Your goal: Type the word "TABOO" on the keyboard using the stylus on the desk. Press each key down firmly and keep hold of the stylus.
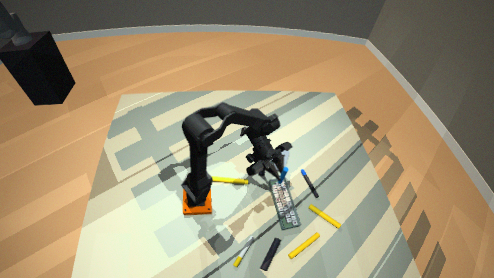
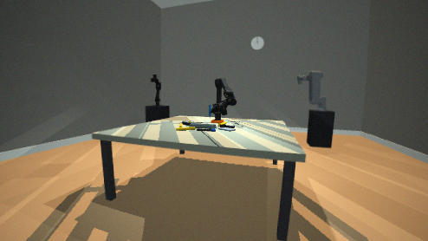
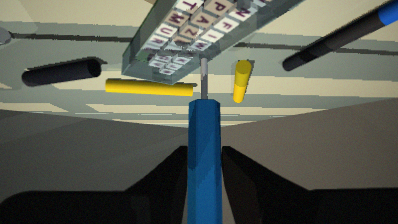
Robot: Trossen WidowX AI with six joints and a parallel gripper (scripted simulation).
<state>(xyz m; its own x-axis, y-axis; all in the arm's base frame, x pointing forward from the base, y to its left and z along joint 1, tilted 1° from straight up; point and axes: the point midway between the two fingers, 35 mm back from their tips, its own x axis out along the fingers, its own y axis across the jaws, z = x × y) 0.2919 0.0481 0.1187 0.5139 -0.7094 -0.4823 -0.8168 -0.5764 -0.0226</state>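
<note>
My gripper [image 1: 280,172] [image 3: 204,153] is shut on the blue stylus [image 1: 284,174] [image 2: 210,110] [image 3: 204,127], whose thin grey tip points away from the fingers. The keyboard [image 1: 285,206] [image 3: 134,61] lies on the table, with white and pinkish lettered keys. The stylus is at the keyboard's far end in the top view. In the wrist view its tip shows just past the keyboard's edge, near the keys around W and I. The tip's exact height and the key under it cannot be told. The exterior view shows the stylus upright above the table.
A black pen with a blue end [image 1: 309,184] [image 3: 340,38] lies beside the keyboard. Yellow sticks [image 1: 324,216] [image 1: 304,245] [image 3: 150,87] and a black stick [image 1: 270,254] [image 3: 61,73] lie around its near end. A white and yellow pen [image 1: 243,251] and another yellow stick [image 1: 229,180] lie on the arm's side.
</note>
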